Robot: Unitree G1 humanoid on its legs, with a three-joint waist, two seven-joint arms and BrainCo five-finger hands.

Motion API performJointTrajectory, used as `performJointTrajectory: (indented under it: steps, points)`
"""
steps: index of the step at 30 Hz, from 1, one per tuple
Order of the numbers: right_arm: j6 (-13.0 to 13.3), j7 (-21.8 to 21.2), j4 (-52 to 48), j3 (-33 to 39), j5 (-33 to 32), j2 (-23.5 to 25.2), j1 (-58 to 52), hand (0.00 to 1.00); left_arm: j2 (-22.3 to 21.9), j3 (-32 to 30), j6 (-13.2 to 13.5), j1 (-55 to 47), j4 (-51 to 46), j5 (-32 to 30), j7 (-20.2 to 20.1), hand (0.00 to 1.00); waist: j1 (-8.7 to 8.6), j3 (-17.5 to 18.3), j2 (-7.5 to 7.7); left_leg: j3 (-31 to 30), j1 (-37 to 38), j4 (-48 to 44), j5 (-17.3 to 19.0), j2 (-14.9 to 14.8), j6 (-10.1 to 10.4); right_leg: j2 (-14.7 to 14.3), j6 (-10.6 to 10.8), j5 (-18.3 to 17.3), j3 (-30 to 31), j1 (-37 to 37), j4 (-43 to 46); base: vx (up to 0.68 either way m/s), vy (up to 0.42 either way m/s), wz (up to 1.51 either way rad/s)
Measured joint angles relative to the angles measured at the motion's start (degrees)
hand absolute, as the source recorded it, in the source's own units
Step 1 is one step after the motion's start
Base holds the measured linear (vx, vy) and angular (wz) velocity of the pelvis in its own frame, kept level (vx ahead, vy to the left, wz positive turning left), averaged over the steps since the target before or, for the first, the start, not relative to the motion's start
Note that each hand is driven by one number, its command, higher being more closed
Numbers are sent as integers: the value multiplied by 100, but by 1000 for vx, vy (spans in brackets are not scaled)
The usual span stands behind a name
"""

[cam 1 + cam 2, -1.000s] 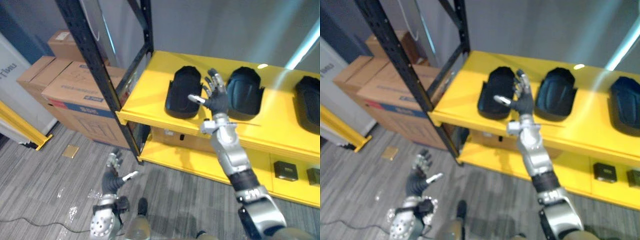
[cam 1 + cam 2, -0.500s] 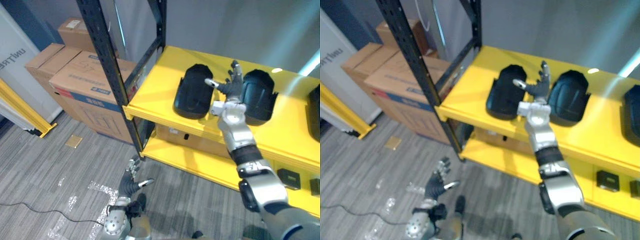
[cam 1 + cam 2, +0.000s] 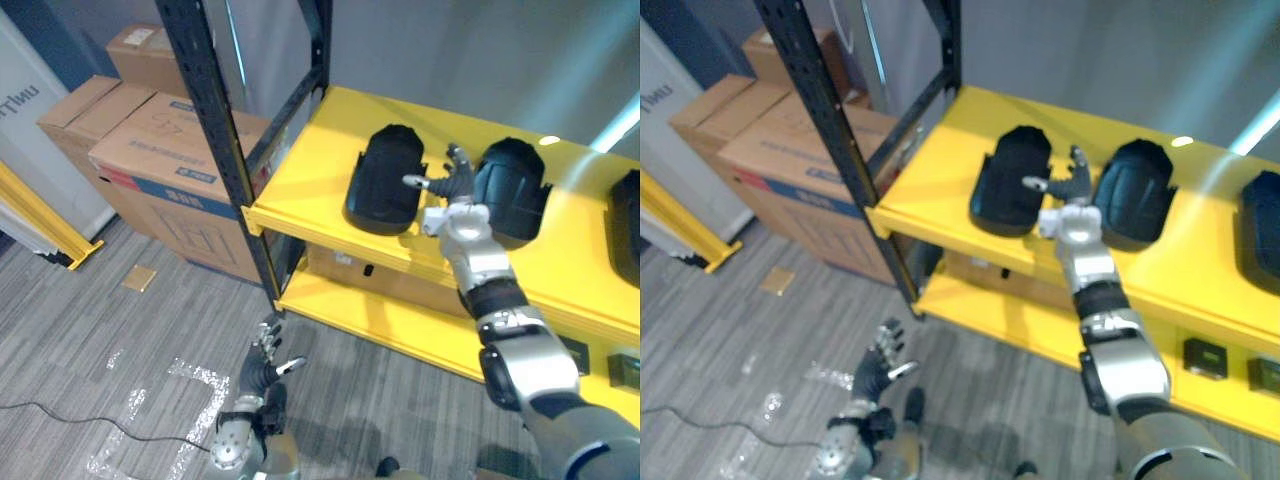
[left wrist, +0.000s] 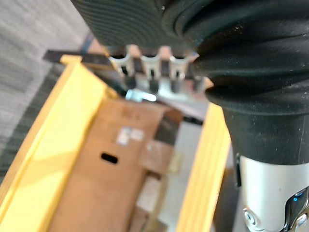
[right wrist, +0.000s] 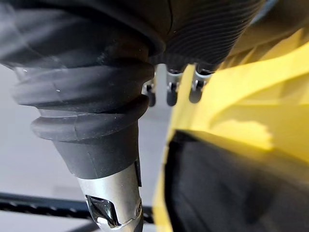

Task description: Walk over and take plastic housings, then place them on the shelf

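Three black plastic housings lie on the yellow shelf's top board (image 3: 310, 190): one on the left (image 3: 385, 180), one in the middle (image 3: 512, 190), and one cut off at the right edge (image 3: 630, 215). My right hand (image 3: 452, 190) hovers in the gap between the left and middle housings, open, with its thumb pointing at the left one and nothing in it. The right wrist view shows a housing (image 5: 231, 193) very close on the yellow board. My left hand (image 3: 262, 375) hangs low over the grey floor, open and holding nothing.
A black perforated upright (image 3: 215, 130) stands at the shelf's left corner. Cardboard boxes (image 3: 150, 150) are stacked left of it. The lower board carries a cardboard box (image 3: 380, 275) and small black boxes (image 3: 1205, 352). A yellow rail (image 3: 40, 220) runs along the far left.
The camera has shifted relative to the shelf. My right hand has sunk a little, its raised, spread fingers now lower between the two housings. The left hand stays hanging low.
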State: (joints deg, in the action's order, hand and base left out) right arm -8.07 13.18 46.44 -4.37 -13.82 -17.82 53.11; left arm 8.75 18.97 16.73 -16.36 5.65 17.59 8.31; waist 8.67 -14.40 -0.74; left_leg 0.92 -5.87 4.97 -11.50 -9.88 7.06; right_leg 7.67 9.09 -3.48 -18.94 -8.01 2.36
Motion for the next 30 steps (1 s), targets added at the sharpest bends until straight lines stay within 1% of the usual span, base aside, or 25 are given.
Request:
performJointTrajectory:
  steps: [2,4,7,11,15,16,20,24,30]
  points:
    - [-220,-207,201,-151,0,-24,79,0,-1,24,-1,50,0,0,7,0,-5,-3,-5,12,5,0,1,-3,0,0,0,0,3,3,0,0,0,0]
    - [-339,-283,304,-245,0,-43,126,0,-6,25,-2,73,0,0,10,0,-5,-6,-10,22,6,0,3,-4,-1,2,0,0,3,6,0,0,0,0]
    - [-395,-371,445,-251,0,-63,194,0,-7,33,-6,75,-1,2,14,0,-4,-30,-26,28,8,0,5,-2,-2,5,0,0,3,6,0,0,0,0]
    - [-408,-611,524,-269,0,-194,434,0,-16,41,-15,122,-2,3,4,0,-7,-233,-99,84,48,0,8,-11,-5,15,0,-1,20,1,11,-2,0,-5]
    - [-259,-872,586,-476,-20,-363,489,0,-9,54,-43,137,-2,4,-4,0,-15,-290,-79,109,49,0,18,9,-20,44,1,0,23,10,11,-3,1,-2]
    - [-161,-948,603,-484,-99,-365,489,0,-8,78,-55,145,-2,4,-4,0,-15,-295,-88,110,49,0,19,12,-21,47,1,0,22,10,12,0,0,0]
    - [110,-982,603,-487,-281,-364,489,0,-5,248,-63,172,-4,7,-9,0,-14,-359,-110,113,46,0,19,20,-20,53,0,-1,22,13,17,0,0,0]
    - [173,-981,603,-500,-340,-364,489,0,-13,269,-64,174,-6,7,-10,0,-15,-360,-111,123,48,0,6,44,-1,78,-2,-3,22,13,17,0,0,0]
    - [281,-980,602,-710,-336,-365,489,0,-11,269,-64,171,-6,9,-1,0,-17,-364,-117,125,49,0,7,56,-2,89,-2,-3,18,11,18,0,0,0]
